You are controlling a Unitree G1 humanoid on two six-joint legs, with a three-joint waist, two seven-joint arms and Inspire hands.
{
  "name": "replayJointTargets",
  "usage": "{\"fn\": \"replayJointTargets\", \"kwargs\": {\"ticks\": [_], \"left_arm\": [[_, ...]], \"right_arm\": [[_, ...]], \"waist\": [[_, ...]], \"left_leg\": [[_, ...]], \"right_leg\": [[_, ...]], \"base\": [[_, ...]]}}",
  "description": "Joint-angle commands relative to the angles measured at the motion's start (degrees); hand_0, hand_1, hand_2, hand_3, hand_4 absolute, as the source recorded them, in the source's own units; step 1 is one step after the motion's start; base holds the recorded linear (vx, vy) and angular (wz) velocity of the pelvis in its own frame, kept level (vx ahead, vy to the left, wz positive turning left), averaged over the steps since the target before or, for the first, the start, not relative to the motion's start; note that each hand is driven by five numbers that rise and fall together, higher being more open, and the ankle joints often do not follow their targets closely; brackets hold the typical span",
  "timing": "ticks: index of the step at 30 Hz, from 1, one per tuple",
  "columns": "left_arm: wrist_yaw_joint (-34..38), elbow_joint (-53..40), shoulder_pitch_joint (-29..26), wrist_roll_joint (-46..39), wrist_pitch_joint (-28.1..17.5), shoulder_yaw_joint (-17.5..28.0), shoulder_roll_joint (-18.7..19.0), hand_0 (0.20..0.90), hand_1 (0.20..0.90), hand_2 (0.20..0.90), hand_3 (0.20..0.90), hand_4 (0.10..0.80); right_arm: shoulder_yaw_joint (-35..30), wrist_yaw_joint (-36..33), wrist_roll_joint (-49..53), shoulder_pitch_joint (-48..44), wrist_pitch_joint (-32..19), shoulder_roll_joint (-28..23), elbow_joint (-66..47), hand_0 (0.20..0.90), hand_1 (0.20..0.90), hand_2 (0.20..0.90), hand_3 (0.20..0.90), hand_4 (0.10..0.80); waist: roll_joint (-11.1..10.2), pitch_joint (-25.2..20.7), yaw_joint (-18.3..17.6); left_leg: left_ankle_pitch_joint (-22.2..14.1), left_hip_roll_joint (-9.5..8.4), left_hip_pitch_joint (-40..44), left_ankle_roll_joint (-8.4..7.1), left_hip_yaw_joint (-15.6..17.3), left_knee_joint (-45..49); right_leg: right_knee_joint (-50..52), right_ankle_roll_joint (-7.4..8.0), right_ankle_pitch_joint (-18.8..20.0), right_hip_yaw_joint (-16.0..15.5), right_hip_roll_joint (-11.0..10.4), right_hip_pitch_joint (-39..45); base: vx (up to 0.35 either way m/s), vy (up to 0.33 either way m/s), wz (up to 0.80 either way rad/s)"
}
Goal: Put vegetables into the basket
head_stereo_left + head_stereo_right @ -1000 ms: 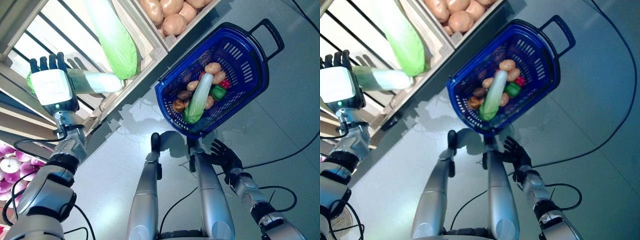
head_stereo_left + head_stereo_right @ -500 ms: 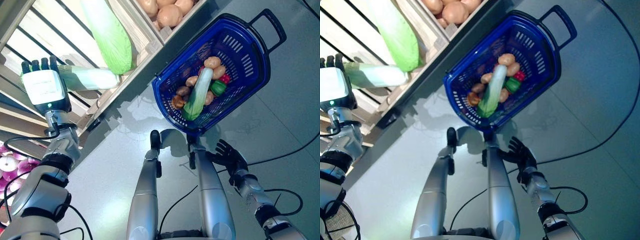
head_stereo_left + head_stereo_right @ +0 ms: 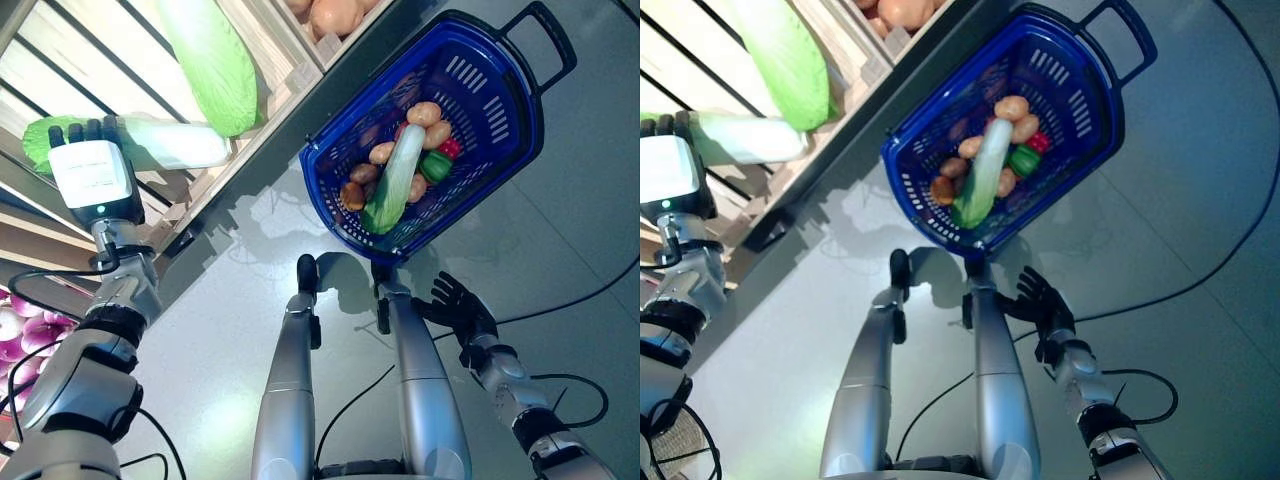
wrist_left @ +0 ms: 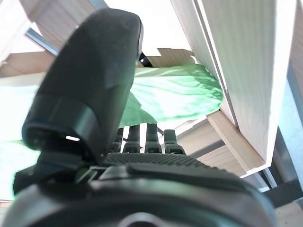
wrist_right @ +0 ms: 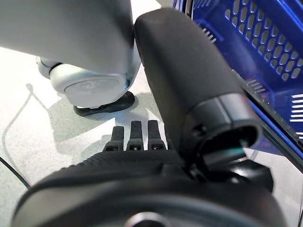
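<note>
Blue basket: the basket (image 3: pixel 508 170) stands on the grey floor (image 3: pixel 220 330), just ahead of the robot, and already holds a long pale-green cabbage (image 3: pixel 393 180), several potatoes (image 3: pixel 425 113), a green pepper (image 3: pixel 436 166) and something small and red.
Progress: judged partly done; more vegetables wait on the shelf.
Right hand: the right hand (image 3: pixel 458 308) hangs low near the basket's near rim, fingers spread and relaxed, holding nothing.
Left hand: the left hand (image 3: pixel 90 175) reaches up to the wooden shelf (image 3: pixel 280 75), fingers straight, laid against a pale cabbage (image 3: pixel 165 145) at the shelf's front edge, not curled round it.
Farther back: a second green cabbage (image 3: pixel 212 65) lies deeper on the shelf; potatoes in a crate (image 3: pixel 335 14) sit at its far end.
</note>
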Motion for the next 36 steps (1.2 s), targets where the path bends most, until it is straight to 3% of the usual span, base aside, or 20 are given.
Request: {"fn": "replayJointTargets", "kwargs": {"ticks": [1,8,20,21,22,24,36], "left_arm": [[3.9,1.5,-3.1,-2.1,0.2,5.2,5.8,0.9,0.9,0.9,0.9,0.8],[10.9,0.5,-4.3,-0.8,-4.4,5.2,4.0,0.9,0.9,0.9,0.9,0.8],[14.3,1.1,-5.6,0.0,-3.5,5.3,4.8,0.9,0.9,0.9,0.9,0.8],[14.2,0.4,-5.6,-0.4,-2.9,5.3,4.9,0.801,0.801,0.801,0.801,0.734],[13.8,0.4,-5.9,-0.5,-3.0,5.2,5.0,0.495,0.495,0.495,0.495,0.53],[13.2,1.2,-6.9,-1.3,-3.7,4.3,5.2,0.3,0.3,0.3,0.3,0.4],[12.6,2.5,-7.3,-1.7,-4.2,3.8,3.9,0.3,0.3,0.3,0.3,0.4]], "right_arm": [[-0.4,-2.3,-0.8,8.5,-0.7,-3.5,-5.0,0.9,0.9,0.9,0.9,0.8],[-0.2,-2.4,-0.8,8.3,-0.7,-3.7,-5.3,0.9,0.9,0.9,0.9,0.8],[-0.1,-2.7,-1.3,8.6,-1.5,-4.1,-5.7,0.9,0.9,0.9,0.9,0.8],[0.0,-3.3,-1.1,8.7,-1.5,-4.3,-6.6,0.9,0.9,0.9,0.9,0.8],[0.0,-3.4,-0.8,8.5,-1.5,-4.6,-6.8,0.9,0.9,0.9,0.9,0.8],[-0.3,-2.8,-1.1,7.9,-1.5,-4.7,-6.3,0.9,0.9,0.9,0.9,0.8],[-0.2,-2.3,0.4,8.0,-2.2,-4.5,-6.5,0.9,0.9,0.9,0.9,0.8]], "waist": [[1.3,-0.1,-1.3],[0.5,-0.1,-1.2],[0.2,-0.1,-1.4],[0.3,-0.1,-1.4],[0.3,-0.1,-1.5],[0.4,-0.1,-1.6],[-0.2,-0.1,-1.8]], "left_leg": [[0.1,-1.41,-2.6,3.75,3.9,1.5],[0.2,-1.35,-4.4,3.6,3.5,2.5],[0.3,-1.32,-5.8,3.44,3.5,3.2],[0.3,-1.33,-6.2,3.55,3.6,3.5],[0.2,-1.37,-6.7,3.48,3.6,3.9],[0.0,-1.34,-7.1,3.42,3.8,4.4],[-0.6,-1.55,-5.4,3.58,4.1,3.7]], "right_leg": [[-3.0,-0.11,2.8,0.4,1.1,2.1],[-1.7,-0.16,2.8,0.2,1.7,0.5],[-1.1,-0.22,2.8,0.1,2.0,-0.6],[-0.4,-0.21,2.7,0.1,2.0,-1.2],[0.1,-0.2,2.6,0.1,2.1,-1.7],[0.6,-0.25,2.6,0.1,2.2,-2.1],[-0.5,-0.21,2.4,0.2,2.3,-0.6]], "base": [[0.0,0.0,0.0],[0.0,0.0,0.0],[-0.001,0.003,0.0],[-0.012,0.053,0.0],[-0.013,0.066,0.0],[-0.009,0.05,-0.01],[0.0,0.0,0.0]]}}
